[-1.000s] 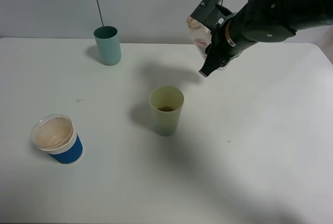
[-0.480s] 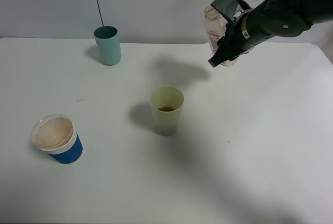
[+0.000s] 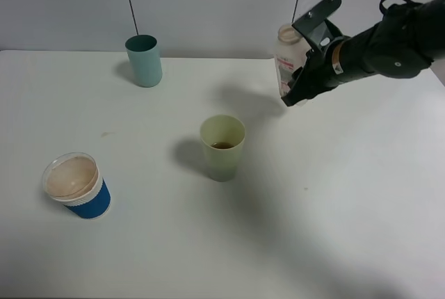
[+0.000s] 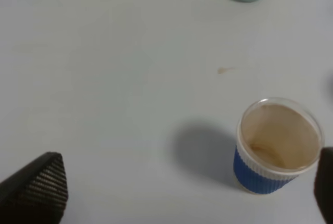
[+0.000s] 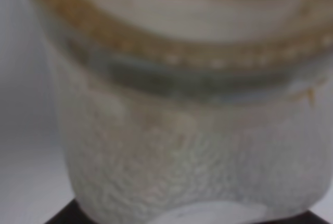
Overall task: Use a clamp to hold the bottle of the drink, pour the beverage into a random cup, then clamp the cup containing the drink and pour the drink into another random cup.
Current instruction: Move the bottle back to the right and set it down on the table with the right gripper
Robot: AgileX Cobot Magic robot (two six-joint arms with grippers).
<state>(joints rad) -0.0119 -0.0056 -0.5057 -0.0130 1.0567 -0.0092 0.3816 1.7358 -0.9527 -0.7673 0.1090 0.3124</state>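
- Evidently the right gripper is clenched on the bottle, which is still slightly tilted near the table's far edge, right of the middle; whether its base touches the surface cannot be told.
- Brown beverage lies low in the pale yellow-green tumbler at the table's middle, so the first pour looks done and setting the bottle down seems the step in hand.
- To do it well, lower the bottle straight and level, seat its base fully, and only then release; a tilted release could tip it or spill what remains.
- Park it well apart from the yellow-green tumbler, so the later approach to that cup meets nothing.
- The teal tumbler, the likely target of the second pour, stands far back on the left, well apart from both.
- A blue-sleeved white cup sits near the front left, brown residue inside; the left gripper hangs off to the side of it, jaws spread wide and grasping nothing.
- A small brown spot marks the table between that cup and the teal tumbler.
- Nothing stands between the bottle and the table beneath it.
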